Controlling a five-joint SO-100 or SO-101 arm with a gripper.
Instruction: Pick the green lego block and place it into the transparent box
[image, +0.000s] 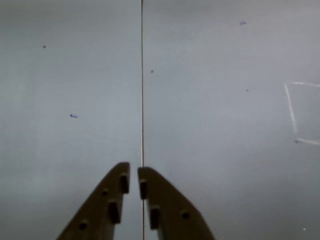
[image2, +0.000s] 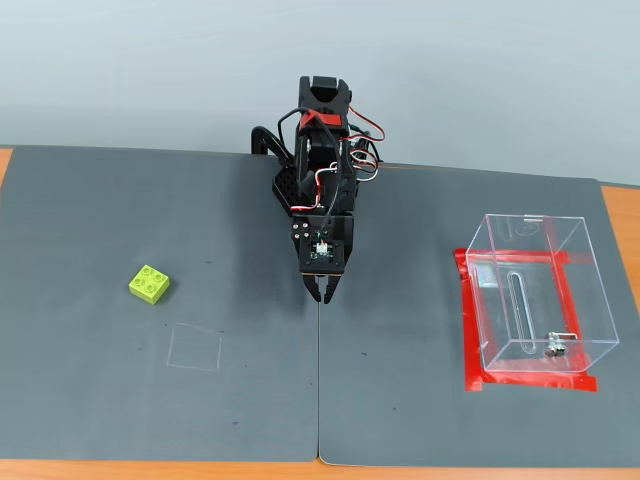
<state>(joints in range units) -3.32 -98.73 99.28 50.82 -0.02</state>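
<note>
The green lego block (image2: 149, 285) lies on the dark mat at the left of the fixed view, its round studs up. At the right stands the transparent box (image2: 540, 298) on a red tape outline, with a small metal latch near its front. My gripper (image2: 326, 292) hangs over the mat's middle seam, between the two and well apart from both. In the wrist view the gripper (image: 134, 176) has its brown fingers nearly together with nothing between them. Neither block nor box shows in the wrist view.
A faint chalk square (image2: 195, 348) is drawn on the mat right of and below the block, and part of it shows in the wrist view (image: 295, 112). The mat's seam (image2: 319, 380) runs toward the front edge. Orange table shows at the borders.
</note>
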